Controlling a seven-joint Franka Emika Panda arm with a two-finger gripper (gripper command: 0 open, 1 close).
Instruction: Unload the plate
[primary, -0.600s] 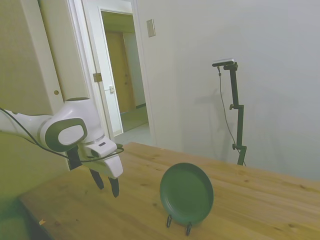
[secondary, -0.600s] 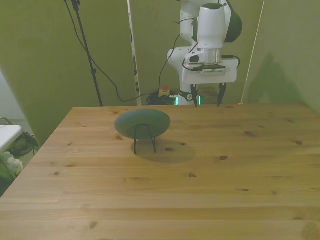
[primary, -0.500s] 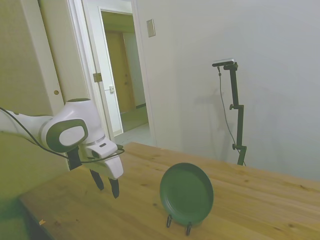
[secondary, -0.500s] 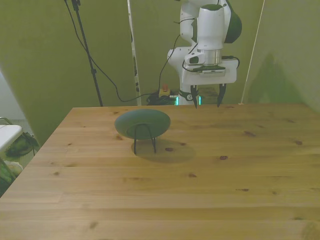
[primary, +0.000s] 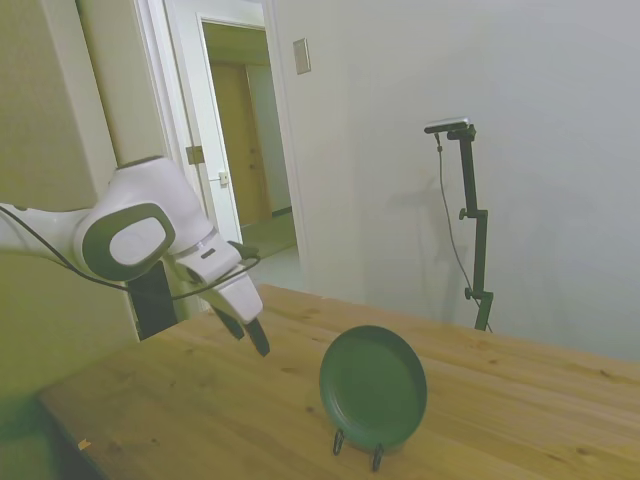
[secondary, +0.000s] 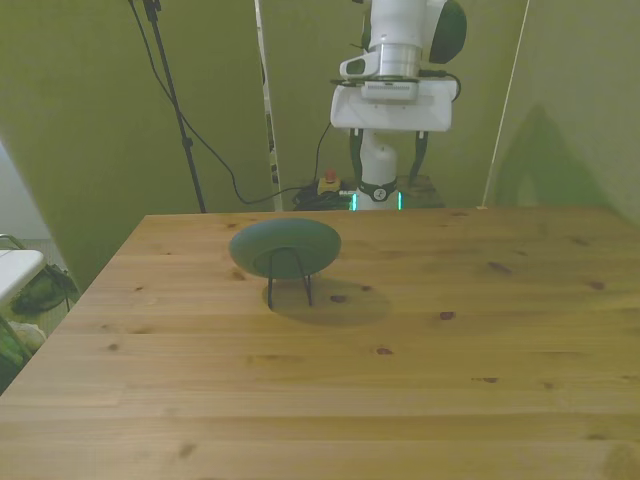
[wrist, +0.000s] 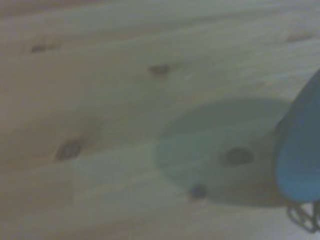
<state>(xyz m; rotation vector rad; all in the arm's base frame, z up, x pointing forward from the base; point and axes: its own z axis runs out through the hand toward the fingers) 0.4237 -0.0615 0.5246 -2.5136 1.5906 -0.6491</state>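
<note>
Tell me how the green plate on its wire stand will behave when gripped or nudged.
The plate looks rigid, so it likely won't flex. It stands nearly upright on a thin wire stand, so a nudge could tip it. Its smooth matte surface and shallow rim may let it slip in the gripper.

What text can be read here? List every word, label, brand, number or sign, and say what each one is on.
None can be read in any view.
The plate is plain dark green, with no mark.
The wire stand and the table carry no lettering.
The arm and its gripper show no legible label.
The wall plate by the door is blank.
</note>
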